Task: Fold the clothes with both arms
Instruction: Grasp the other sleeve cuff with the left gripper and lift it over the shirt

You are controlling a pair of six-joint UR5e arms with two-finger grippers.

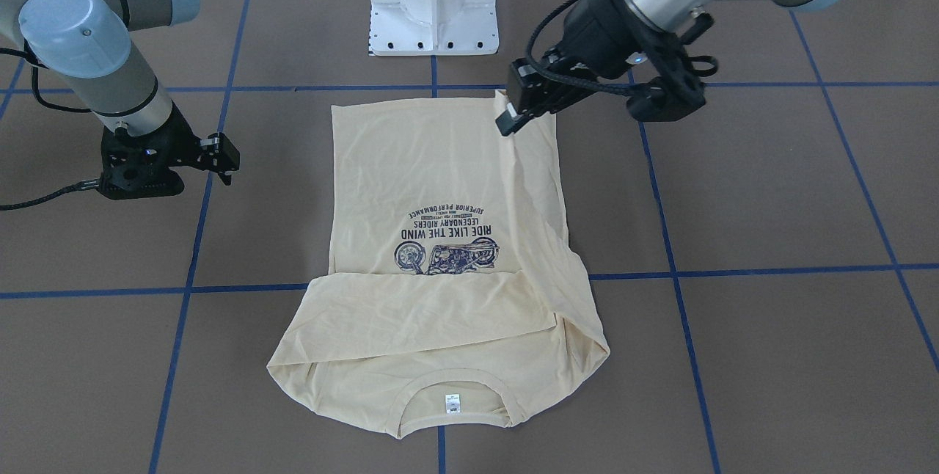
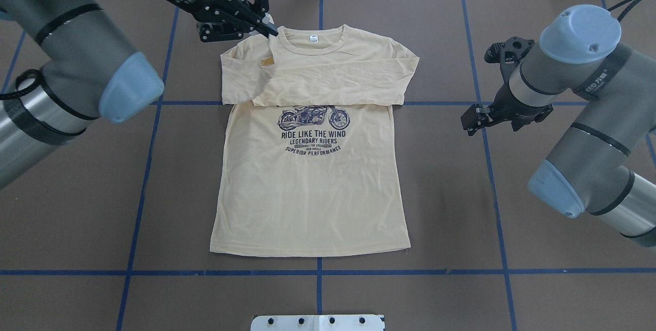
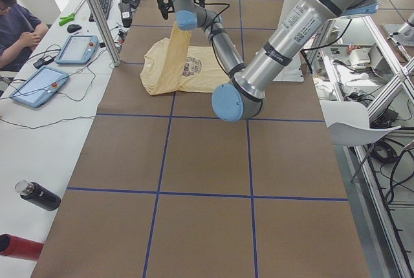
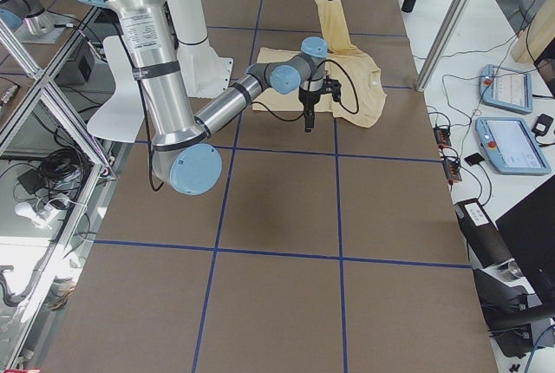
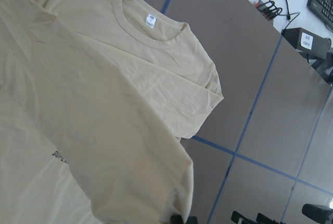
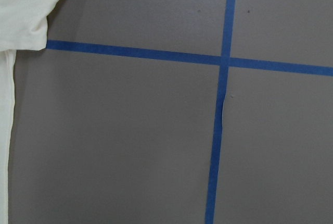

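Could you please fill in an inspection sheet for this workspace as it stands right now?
Surface: brown table with a blue tape grid; white pedestal base at the robot's edge.
Job's things: T-shirt lies print up with a sleeve folded across the chest; a strip of fabric at one side is raised.
Clutter: nothing seen on the table.
Grippers: left gripper shut on the raised fabric, above the shirt; right gripper over bare table beside the shirt, open.
Cables: black cable trails from the right wrist; second cable loops at the left wrist.
Surroundings: side bench with tablets, a black bottle and a seated person.
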